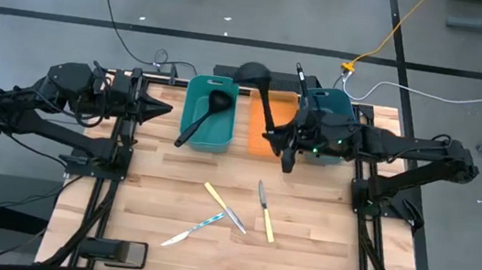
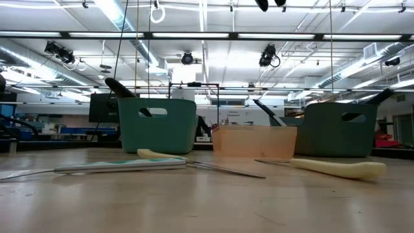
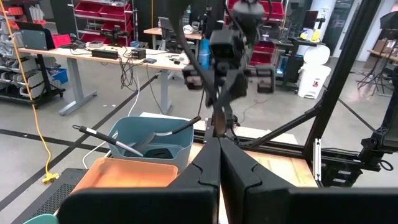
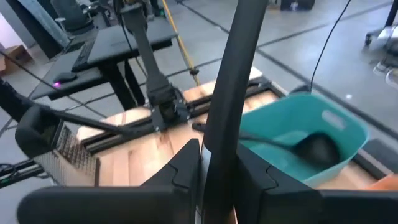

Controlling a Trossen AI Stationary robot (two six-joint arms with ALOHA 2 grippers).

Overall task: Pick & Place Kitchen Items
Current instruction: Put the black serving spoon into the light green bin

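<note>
left hand: shut, empty, parked at the left edge
left teal plastic bin: holds a black ladle
right hand: clamped on long black ladle over orange tray
step: carrying; next, probably lower and release
wooden surface: three knives remain

Two arms: matte black, jointed tubular links with rounded housings. Right gripper: small green indicator lights glowing beside it. Left gripper: two angular black fingers, smooth moulded faces.
</note>
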